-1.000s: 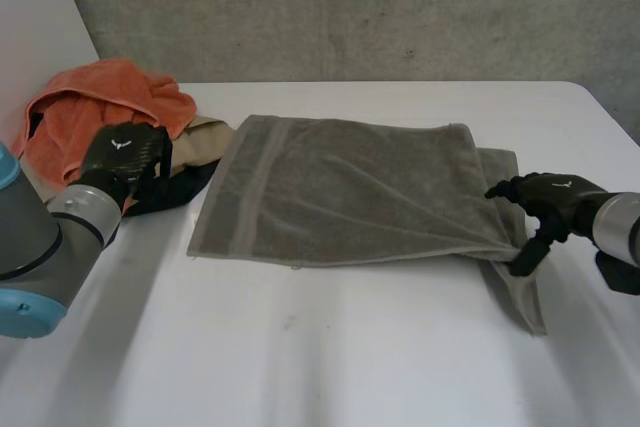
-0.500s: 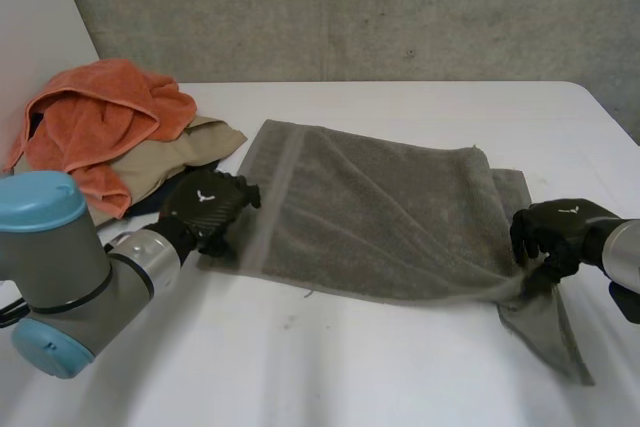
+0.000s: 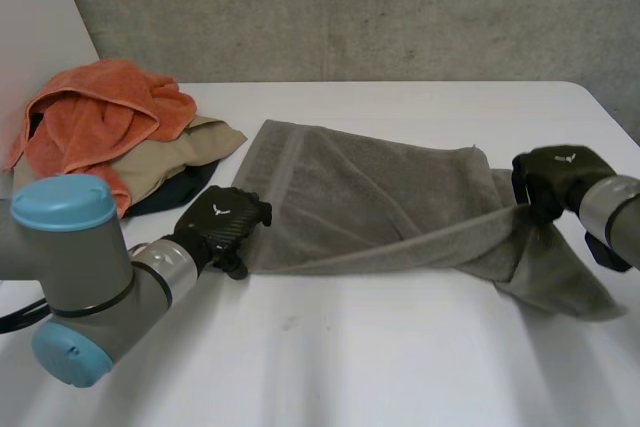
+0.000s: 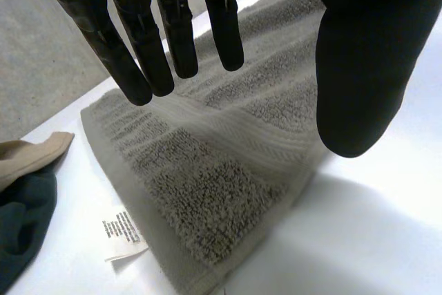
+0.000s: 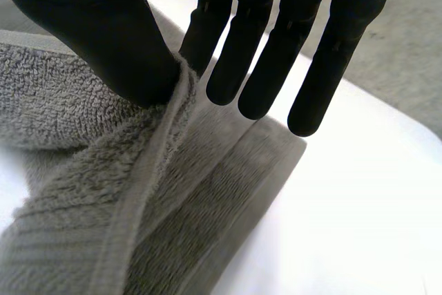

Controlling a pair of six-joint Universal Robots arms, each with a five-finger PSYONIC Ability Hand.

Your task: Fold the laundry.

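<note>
**Head view.** The grey towel is lying across the middle of the white table, partly gathered, with a rolled fold running along its near edge. The left arm is reaching in low from the towel's near-left side. The left hand is sitting palm down at the towel's near-left corner. The right arm is coming in from the towel's right. The right hand is sitting at the towel's right end, where the cloth is rising off the table and draping below the hand. To the far left of the towel, an orange towel is lying on a beige cloth and a dark cloth.

**Left wrist view.** The left hand is extending straight, spread fingers with the thumb standing well apart, gripping nothing. The grey towel corner is lying under the fingertips; contact cannot be confirmed. A white label is projecting from the towel's edge.

**Right wrist view.** The right hand is pinching the hem of the grey towel between the thumb and the nearest finger. The remaining fingers are pointing straight out past the towel's edge.
</note>
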